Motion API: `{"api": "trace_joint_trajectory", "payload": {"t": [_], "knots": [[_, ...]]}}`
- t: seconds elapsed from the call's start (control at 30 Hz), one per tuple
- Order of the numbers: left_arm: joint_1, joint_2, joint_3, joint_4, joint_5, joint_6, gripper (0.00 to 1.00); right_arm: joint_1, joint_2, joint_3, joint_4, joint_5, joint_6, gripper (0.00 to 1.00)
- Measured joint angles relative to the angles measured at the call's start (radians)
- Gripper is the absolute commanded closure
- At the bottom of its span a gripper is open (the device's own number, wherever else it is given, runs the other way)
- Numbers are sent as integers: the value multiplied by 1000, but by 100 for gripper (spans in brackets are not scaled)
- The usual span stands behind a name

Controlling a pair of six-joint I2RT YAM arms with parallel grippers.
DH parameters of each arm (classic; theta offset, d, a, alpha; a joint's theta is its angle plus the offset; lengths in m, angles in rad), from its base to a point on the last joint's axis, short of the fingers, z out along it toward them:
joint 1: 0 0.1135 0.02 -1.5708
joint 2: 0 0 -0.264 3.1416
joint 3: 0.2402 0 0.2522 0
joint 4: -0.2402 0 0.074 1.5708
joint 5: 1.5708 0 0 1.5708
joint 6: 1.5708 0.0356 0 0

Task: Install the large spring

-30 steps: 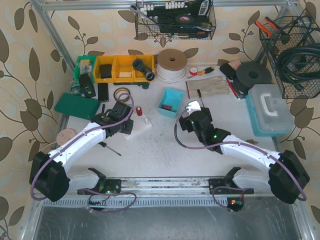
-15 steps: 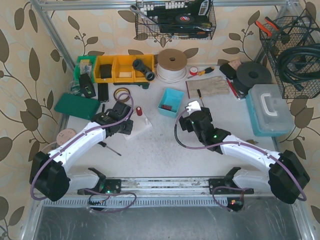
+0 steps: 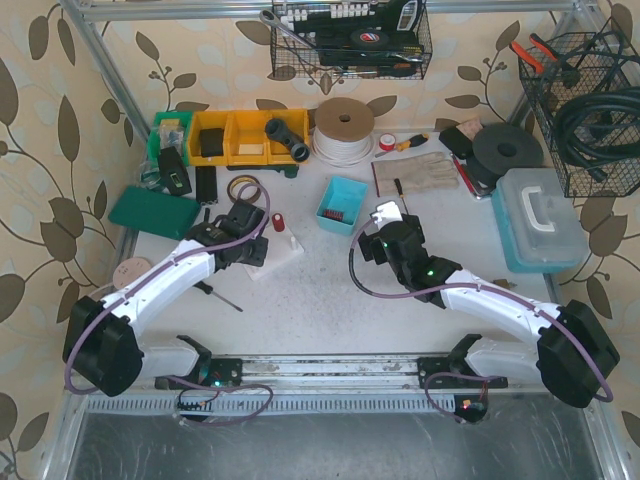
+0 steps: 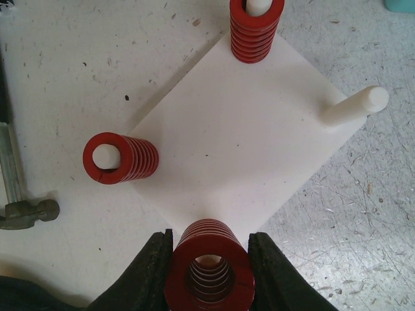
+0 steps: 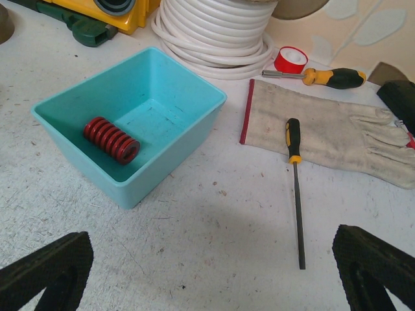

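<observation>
- The left gripper (image 4: pixel 209 241) grips the large spring (image 4: pixel 211 275), with one black finger (image 4: pixel 152 272) pressed against each flank.
- The large spring stands upright at the near corner of the white plate (image 4: pixel 246 142). Something pale shows down its bore, but I cannot tell whether it is seated on a peg.
- A second red spring (image 4: pixel 257 29) sits on the peg at the far corner, the peg tip poking out above it.
- A third red spring (image 4: pixel 120 159) sits on the peg at the left corner.
- The right corner has a bare peg (image 4: pixel 353 107).
- A metal tool (image 4: pixel 29 214) lies on the table (image 4: pixel 78 58) left of the plate.
- The right gripper (image 5: pixel 211 272) hangs above the table with its jaws spread wide and nothing between them.
- In front of it is a teal bin (image 5: pixel 175 162) with a small red spring (image 5: pixel 110 139) lying on its side inside.
- To the right of the bin lies a glove (image 5: pixel 324 133), with a screwdriver (image 5: pixel 295 188) partly on it.
- From above, the two arms are well apart, with the left gripper (image 3: pixel 245 240) at the plate (image 3: pixel 283 250) and the right gripper (image 3: pixel 385 225) just beside the bin (image 3: pixel 342 190).
</observation>
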Motion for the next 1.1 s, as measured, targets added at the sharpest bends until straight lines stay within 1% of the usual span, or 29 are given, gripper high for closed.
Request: {"api": "trace_joint_trajectory", "payload": {"t": [0.37, 0.57, 0.6, 0.63, 0.7, 0.87, 0.9, 0.93, 0.97, 1.1], "knots": [[0, -13, 6, -82, 4, -3, 100, -4, 0, 0, 0, 0, 0, 1], [0, -11, -46, -48, 3, -13, 99, -4, 0, 0, 0, 0, 0, 1], [0, -11, -63, -33, 3, -17, 97, -4, 0, 0, 0, 0, 0, 1], [0, -9, -81, -15, 3, -21, 92, -4, 0, 0, 0, 0, 0, 1], [0, -6, -106, 7, 3, -27, 78, -4, 0, 0, 0, 0, 0, 1], [0, -5, -116, 26, -1, -36, 55, -4, 0, 0, 0, -1, 0, 1], [0, -5, -116, 27, -4, -37, 49, -4, 0, 0, 0, -1, 0, 1], [0, -5, -116, 32, -10, -37, 40, -4, 0, 0, 0, -1, 0, 1], [0, -5, -116, 38, -18, -39, 36, -5, 0, 0, 0, -3, 0, 1], [0, -16, -114, 63, -32, -43, 33, -5, 2, 1, 0, -25, -1, 1]]}}
